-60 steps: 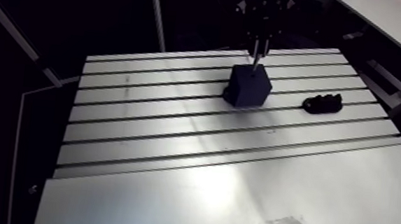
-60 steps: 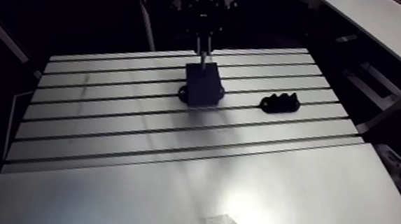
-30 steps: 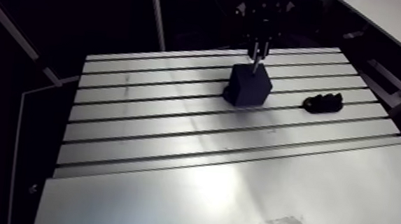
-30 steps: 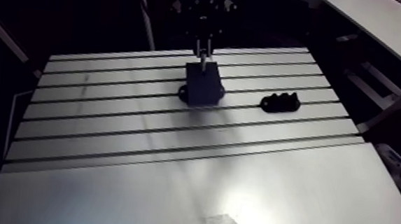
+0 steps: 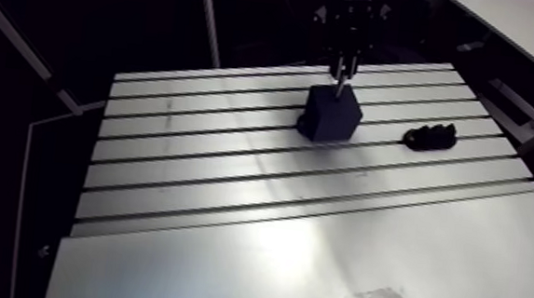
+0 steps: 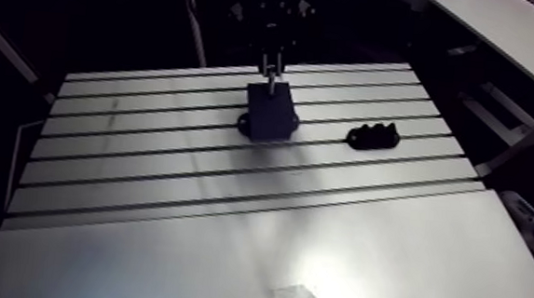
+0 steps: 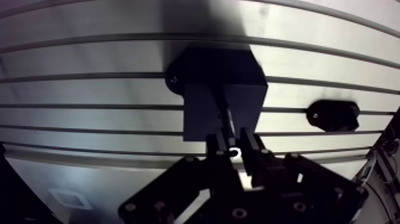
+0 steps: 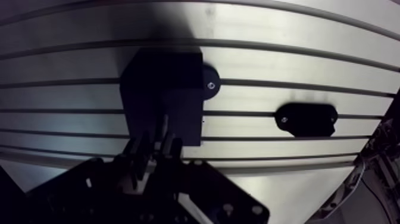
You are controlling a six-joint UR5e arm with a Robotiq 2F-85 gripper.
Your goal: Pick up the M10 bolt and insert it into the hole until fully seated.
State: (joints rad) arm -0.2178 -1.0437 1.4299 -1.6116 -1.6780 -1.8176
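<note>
Alignment is the point of the pose in the arm view: the black two-fingered gripper [image 5: 341, 66] hangs straight over the dark squarish block [image 5: 333, 120] standing on the slotted aluminium bench [image 5: 230, 180]. From it the slim silvery M10 bolt [image 5: 340, 83] points down, upright, with its tip at the block's top face, presumably so the shank can enter without binding. A small black lumpy fixture [image 5: 429, 137] lies on the bench well apart from the block, and by my reading plays no part in this step. In the wrist view the fingers [image 7: 214, 146] stand close together, clamped on the bolt's upper end, and the shank runs ahead of them to the block. Gripping that high leaves the lower shank free to go in. The hole cannot be made out against the dark surface, so the depth is unclear. With this much shank showing, I judge the bolt not yet seated.
</note>
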